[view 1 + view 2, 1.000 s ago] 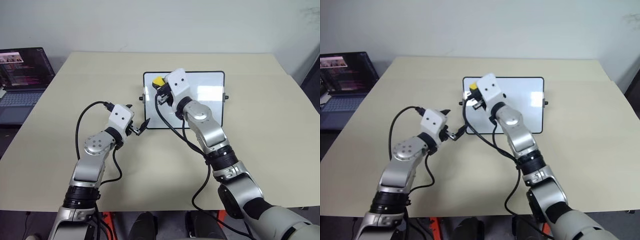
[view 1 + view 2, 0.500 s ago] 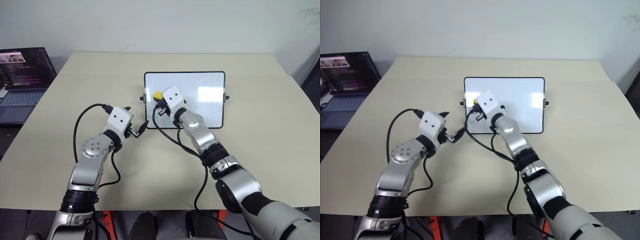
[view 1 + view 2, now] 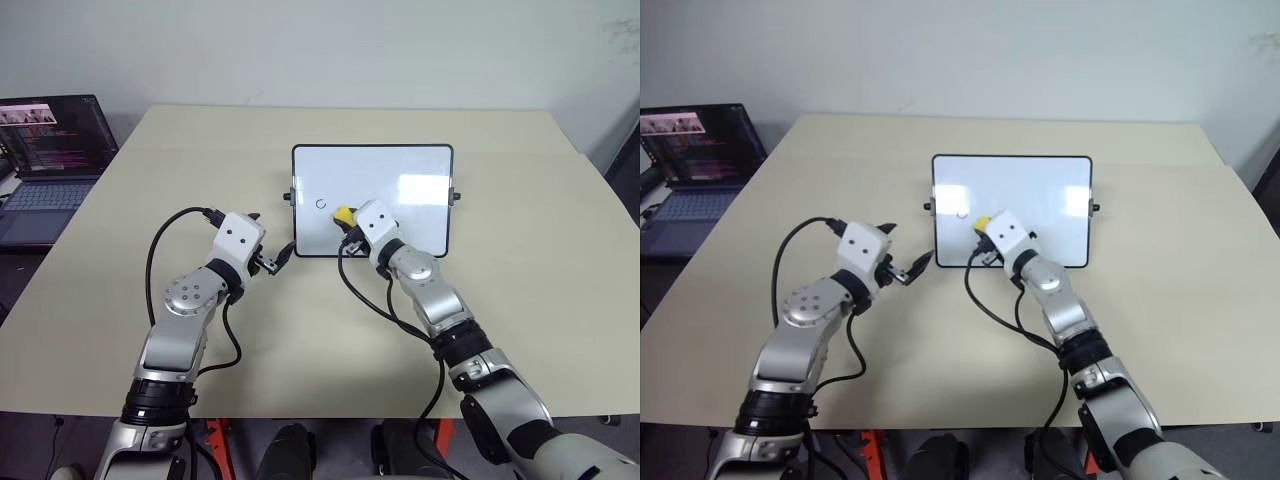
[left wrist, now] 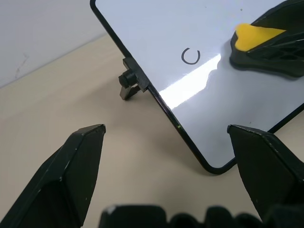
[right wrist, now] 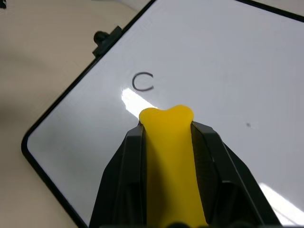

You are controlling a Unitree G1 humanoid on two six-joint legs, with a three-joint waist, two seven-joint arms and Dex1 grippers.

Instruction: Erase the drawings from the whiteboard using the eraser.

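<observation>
Whiteboard [image 5: 228,61] far edge cropped; eraser [image 5: 169,161] underside hidden.

Yellow eraser [image 3: 344,213] on whiteboard [image 3: 420,165] beside drawings [image 3: 321,204]

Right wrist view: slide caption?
Black fingers pinch the yellow sponge eraser over the glossy white whiteboard, near a small C-shaped mark.

You've swung the right gripper [image 3: 345,220] with the eraser [image 3: 343,214] from the upper left corner of the whiteboard [image 3: 420,165] down toward its lower middle. That uncovered a small open-loop mark [image 3: 320,204] left of the eraser, which was hidden a second ago.
</observation>
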